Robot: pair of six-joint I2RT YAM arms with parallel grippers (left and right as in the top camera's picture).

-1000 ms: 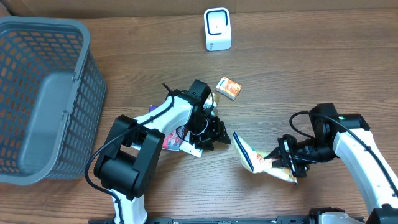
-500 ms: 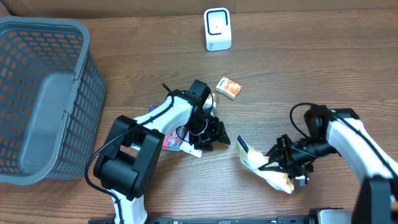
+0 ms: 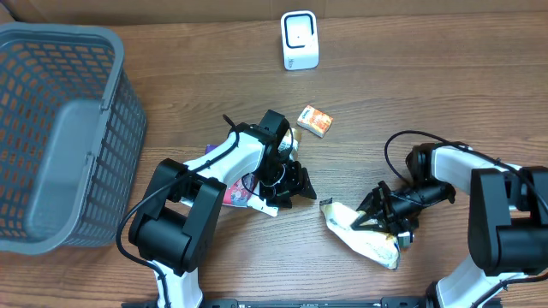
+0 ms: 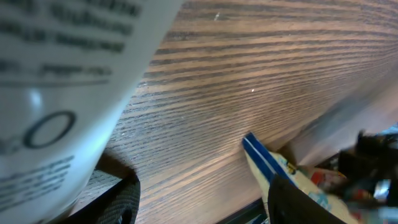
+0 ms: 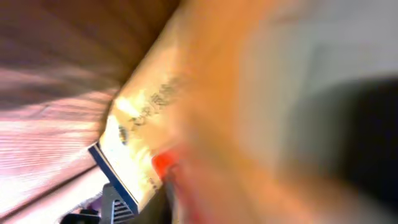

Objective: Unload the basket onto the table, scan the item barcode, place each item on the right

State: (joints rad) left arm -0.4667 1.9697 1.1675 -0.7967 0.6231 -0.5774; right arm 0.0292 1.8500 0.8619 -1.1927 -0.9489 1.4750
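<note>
The left arm runs up from its base, folds at the elbow and doubles back down, so that the left hand [image 3: 289, 184] sits low over the tabletop [image 3: 428, 94], well below the white scanner [image 3: 300, 40] and slightly to its left. A smooth white cylinder [image 4: 56, 81] with grey print fills the upper left of the left wrist view, close to the dark fingers [image 4: 121, 200]. This hand does not grip it. A flat pink item [image 3: 235, 193] lies partly under the arm.

The right arm bends sharply inward, a black cable looping over its wrist. The right hand [image 3: 383, 216] points toward the lower left, far below the scanner and to its right, against the upper edge of the snack packet [image 3: 364, 241]. The blurred wrist view does not show how far this hand is spread.

The packet is tilted up off the wood-grain tabletop. It is a crinkled, glossy pouch, pale yellow and white with a blue end seam.

A small orange carton [image 3: 314, 121] lies just below the scanner. A grey plastic mesh basket [image 3: 120, 111] stands far to the scanner's left.
</note>
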